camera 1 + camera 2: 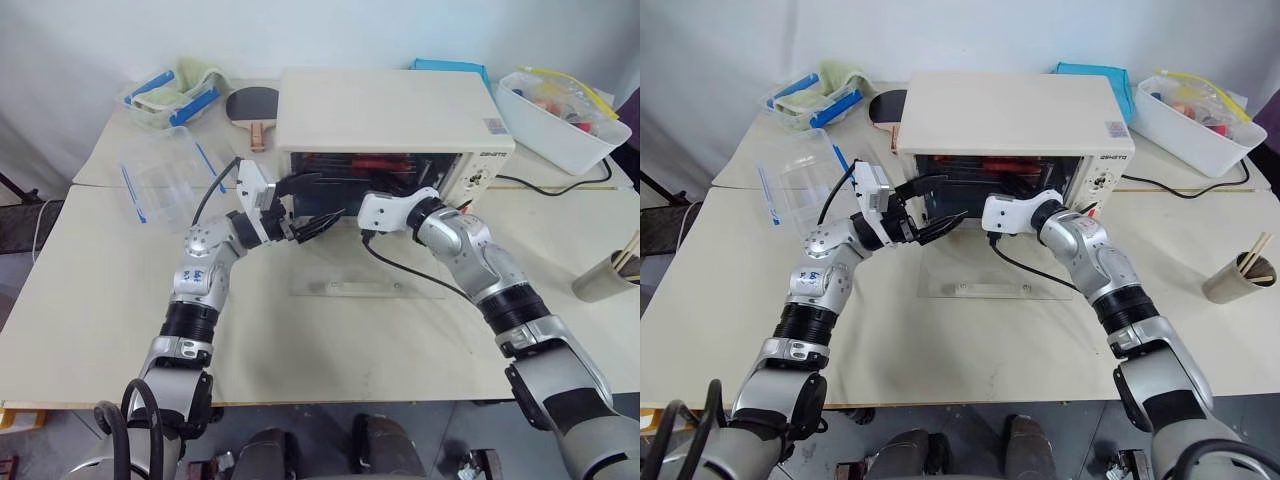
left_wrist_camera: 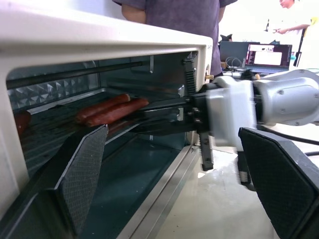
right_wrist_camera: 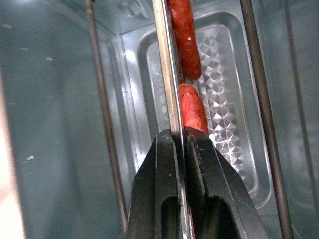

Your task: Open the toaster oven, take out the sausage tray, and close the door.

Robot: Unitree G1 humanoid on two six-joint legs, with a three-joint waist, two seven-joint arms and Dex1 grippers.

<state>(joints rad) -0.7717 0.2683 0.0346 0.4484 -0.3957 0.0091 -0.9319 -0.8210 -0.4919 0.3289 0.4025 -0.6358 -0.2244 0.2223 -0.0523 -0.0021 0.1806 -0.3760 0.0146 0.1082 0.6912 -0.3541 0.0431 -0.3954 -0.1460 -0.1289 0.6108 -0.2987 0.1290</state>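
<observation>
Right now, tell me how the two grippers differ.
The left gripper is open and holds nothing; the right gripper is shut on the rim of the sausage tray. The left one hovers at the mouth of the toaster oven; the right one reaches inside. Both have black fingers and point into the oven.

Cream-white toaster oven [image 1: 385, 105], red sausages [image 2: 112, 109] on silver sausage tray [image 3: 224, 99], black claw fingers [image 2: 82, 174]
</observation>
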